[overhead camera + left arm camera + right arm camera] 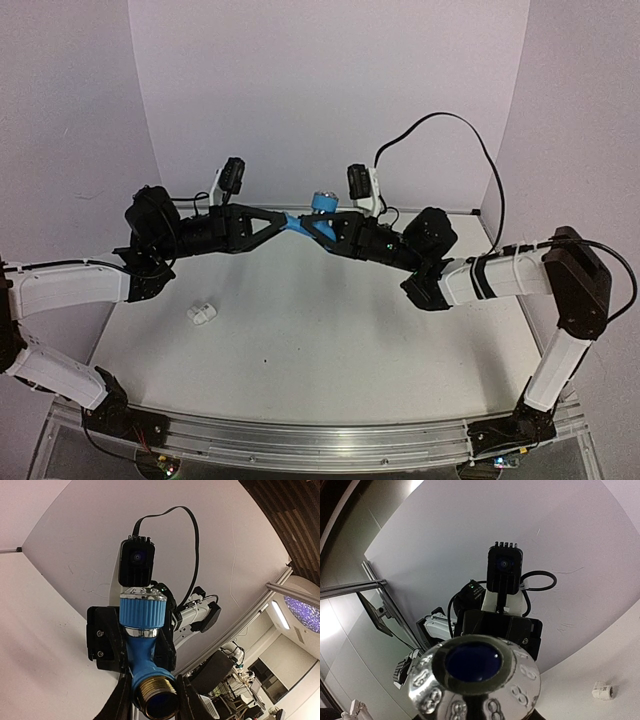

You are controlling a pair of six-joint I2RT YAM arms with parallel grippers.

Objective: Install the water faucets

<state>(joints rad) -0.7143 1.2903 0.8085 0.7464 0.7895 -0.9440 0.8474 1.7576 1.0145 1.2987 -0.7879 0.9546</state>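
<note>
Claws meet in mid-air above the table (330, 330), both on the same piece. The left claw (285, 221) is clenched on the brass threaded end (155, 700) of the light-blue faucet (303, 224), its fingertips (120, 705) pinching that collar from either side. The right claw (320, 233) faces it from the opposite side. In the left wrist view its black fingers (102, 640) lie against both flanks of the blue body just under the ribbed knob (142, 611), so it reads as grasping the faucet too.

The faucet's long axis therefore runs claw to claw, thread toward the left arm and knob toward the right. The knob's chrome cap with its blue centre fills the right wrist view.

The white fitting (202, 313) lies on the table well apart from both claws, below and to the left, nearer the left arm. In my judgement neither claw can fetch it until one lets go of the faucet, and the left arm has the shorter way down.

The faucet is blue plastic with an angled body, a ribbed blue knob ringed in chrome, and a brass-coloured screw thread at its open mouth.
</note>
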